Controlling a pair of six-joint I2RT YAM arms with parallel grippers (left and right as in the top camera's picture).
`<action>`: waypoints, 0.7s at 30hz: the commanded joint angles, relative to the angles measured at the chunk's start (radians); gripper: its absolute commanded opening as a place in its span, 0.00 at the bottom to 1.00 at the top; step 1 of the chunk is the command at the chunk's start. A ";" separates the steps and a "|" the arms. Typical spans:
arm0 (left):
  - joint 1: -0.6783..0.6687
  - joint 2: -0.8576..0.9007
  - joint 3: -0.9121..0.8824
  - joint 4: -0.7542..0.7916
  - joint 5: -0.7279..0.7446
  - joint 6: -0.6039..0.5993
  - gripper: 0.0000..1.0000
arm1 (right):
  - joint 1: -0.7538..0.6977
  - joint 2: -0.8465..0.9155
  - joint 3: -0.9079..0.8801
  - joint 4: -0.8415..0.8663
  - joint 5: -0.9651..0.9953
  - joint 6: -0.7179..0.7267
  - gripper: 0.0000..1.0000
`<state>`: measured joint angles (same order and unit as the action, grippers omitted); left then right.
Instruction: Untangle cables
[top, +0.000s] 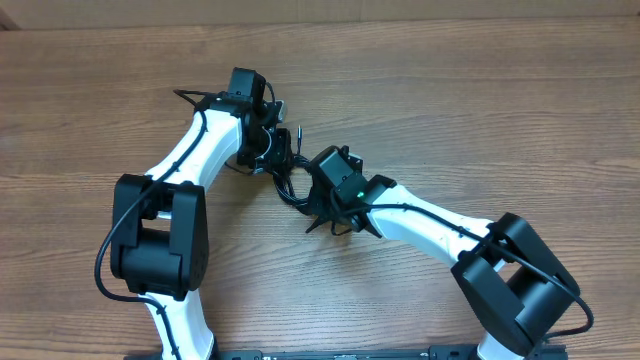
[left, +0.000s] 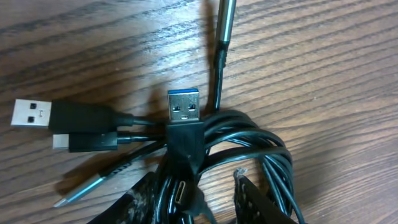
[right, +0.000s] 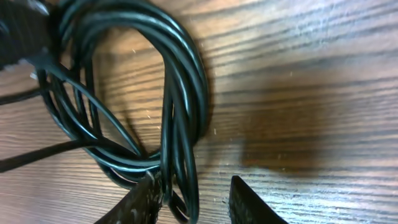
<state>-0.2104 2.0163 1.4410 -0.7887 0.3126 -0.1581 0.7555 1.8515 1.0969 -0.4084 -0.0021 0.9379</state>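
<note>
While the left tool (left: 194, 182) stands part-open over the knot, its fingers (left: 143, 202) sit apart; several strands and a small oval-mouthed plug (left: 180, 191) lie between them, and nothing looks pinched.

- 12 o'clock from that tool: blue-tongued USB plug (left: 185, 106) on top of the cables (left: 249, 134), which loop round toward 4 o'clock.
- 9 to 10 o'clock: second USB plug (left: 31, 114), a flat plug (left: 65, 142) just beneath it, and a silver-tipped pin (left: 81, 190) lower down.
- A barrel plug (left: 227, 18) runs off the top edge.

The right tool (right: 194, 182) is also part-open. Several strands of the coil (right: 186, 81) drop between its fingers, hard against the 7 o'clock finger (right: 140, 202). Bare wood shows before the 5 o'clock one.

Overhead: the bundle (top: 290, 180) lies mid-counter (top: 480, 100), with the left tool at its 11 o'clock and the right tool at its 4 o'clock, both close in.
</note>
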 joint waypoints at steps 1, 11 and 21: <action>-0.007 0.017 -0.008 -0.004 -0.019 0.000 0.40 | 0.009 0.010 -0.011 0.003 0.029 0.009 0.31; -0.008 0.017 -0.008 -0.014 -0.054 0.000 0.43 | 0.008 0.010 -0.053 -0.035 0.122 0.066 0.22; -0.008 0.017 -0.008 -0.040 -0.052 0.001 0.51 | 0.006 0.010 -0.053 -0.085 0.144 0.088 0.19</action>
<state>-0.2100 2.0163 1.4406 -0.8177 0.2722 -0.1581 0.7616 1.8565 1.0657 -0.4751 0.0990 1.0023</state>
